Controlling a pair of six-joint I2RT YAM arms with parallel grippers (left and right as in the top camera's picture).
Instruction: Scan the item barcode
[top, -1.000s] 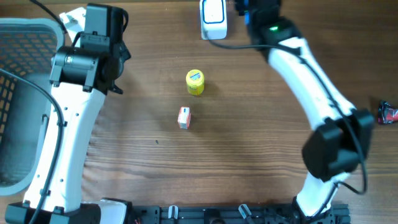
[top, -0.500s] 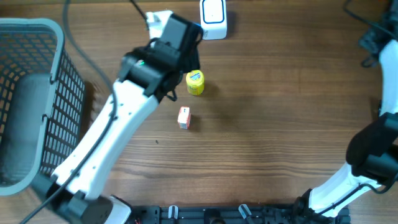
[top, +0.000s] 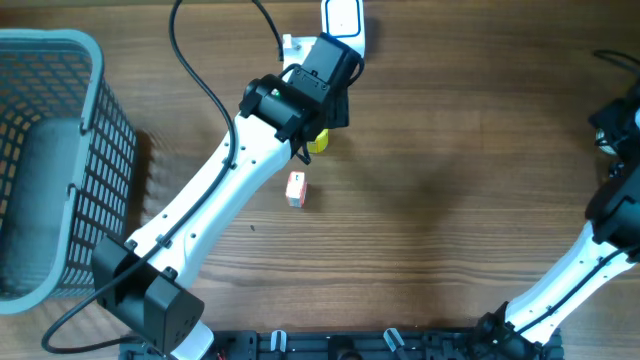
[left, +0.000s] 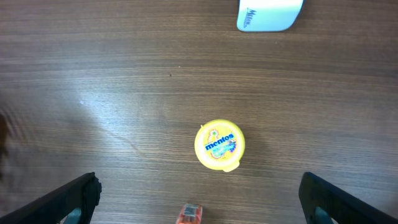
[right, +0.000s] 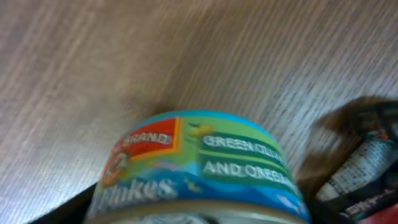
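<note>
Left tool (left: 199, 182) hangs over the desk (left: 93, 74), fingers (left: 74, 200) spread as wide as they go and gripping nothing. The yellow mint tub (left: 219, 145) stands lid-up right beneath it! A small orange box (top: 296, 188) lies near the tub, with the white scanner (top: 343, 18) beyond. On the right, a fish tin (right: 199, 168) fills the wrist view beside a dark wrapper (right: 364, 162). Whether the right tool grips it, I cannot tell.

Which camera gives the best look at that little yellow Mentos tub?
The left wrist view: the Mentos tub sits unobstructed, label readable. Overhead, the left arm hides most of it. The right wrist view misses it.
</note>
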